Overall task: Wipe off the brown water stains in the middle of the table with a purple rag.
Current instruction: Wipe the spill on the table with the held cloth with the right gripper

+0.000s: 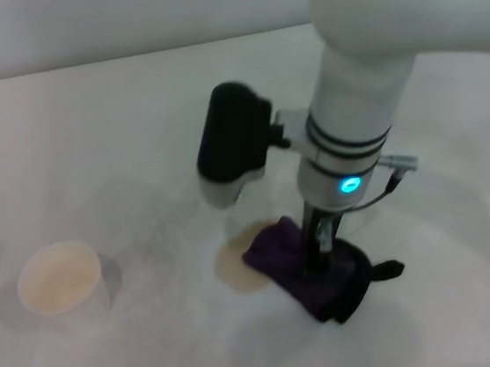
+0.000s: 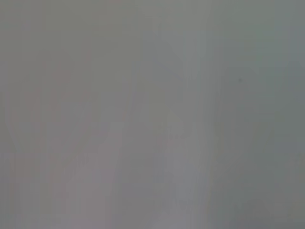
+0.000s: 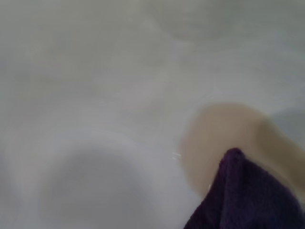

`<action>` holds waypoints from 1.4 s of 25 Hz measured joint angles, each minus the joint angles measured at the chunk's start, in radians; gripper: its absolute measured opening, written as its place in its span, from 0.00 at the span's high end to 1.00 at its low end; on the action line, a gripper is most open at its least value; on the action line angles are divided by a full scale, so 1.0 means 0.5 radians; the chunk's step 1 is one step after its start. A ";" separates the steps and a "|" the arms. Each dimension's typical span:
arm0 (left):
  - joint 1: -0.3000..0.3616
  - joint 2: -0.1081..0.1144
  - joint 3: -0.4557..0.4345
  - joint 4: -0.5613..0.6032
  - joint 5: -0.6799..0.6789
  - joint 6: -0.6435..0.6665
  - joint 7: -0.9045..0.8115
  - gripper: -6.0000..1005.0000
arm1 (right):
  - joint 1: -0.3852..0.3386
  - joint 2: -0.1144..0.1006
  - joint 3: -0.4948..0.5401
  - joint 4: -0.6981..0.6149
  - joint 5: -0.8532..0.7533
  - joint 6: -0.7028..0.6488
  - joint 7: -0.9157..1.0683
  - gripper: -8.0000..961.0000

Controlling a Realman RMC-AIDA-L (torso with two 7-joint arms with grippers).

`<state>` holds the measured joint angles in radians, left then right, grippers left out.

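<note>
Right gripper (image 1: 316, 248) clamped on purple rag (image 1: 313, 273), rag's left edge overlapping brown water stains (image 1: 236, 264) mid-table (image 1: 115, 127). Left gripper unseen. Risk: probably smearing if pressure light; cup (image 1: 59, 277) far left.

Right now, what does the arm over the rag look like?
The right arm is glossy white and rounded, with dark bands around its wrist and a glowing cyan light below them. A black boxy module juts from its side. The right gripper has slim dark fingers. The left arm isn't visible.
</note>
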<state>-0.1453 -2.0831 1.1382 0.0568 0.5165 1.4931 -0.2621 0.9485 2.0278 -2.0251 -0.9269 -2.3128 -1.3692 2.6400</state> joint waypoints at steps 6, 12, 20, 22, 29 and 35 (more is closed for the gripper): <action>-0.004 0.000 0.000 -0.024 0.012 0.005 0.002 0.11 | 0.013 0.000 -0.264 -0.162 0.169 0.021 0.037 0.90; -0.013 -0.003 0.000 -0.045 0.048 0.005 0.003 0.11 | 0.028 0.000 -0.380 -0.239 0.234 0.076 0.040 0.90; -0.020 -0.005 0.010 -0.046 0.050 0.005 0.006 0.11 | 0.156 0.000 -0.378 0.004 0.220 0.309 0.039 0.90; -0.023 -0.006 0.021 -0.046 0.050 0.005 0.006 0.11 | 0.197 0.000 -0.371 0.128 0.221 0.374 0.038 0.90; -0.031 -0.006 0.048 -0.046 0.049 0.006 0.006 0.11 | 0.305 0.000 -0.275 0.416 0.209 0.475 0.032 0.90; -0.037 -0.004 0.049 -0.046 0.048 0.008 0.006 0.11 | 0.326 -0.001 -0.001 0.542 -0.046 0.502 0.037 0.90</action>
<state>-0.1636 -2.0852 1.1628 0.0337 0.5405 1.4969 -0.2591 1.1116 2.0272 -2.0256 -0.6556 -2.3357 -1.1181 2.6584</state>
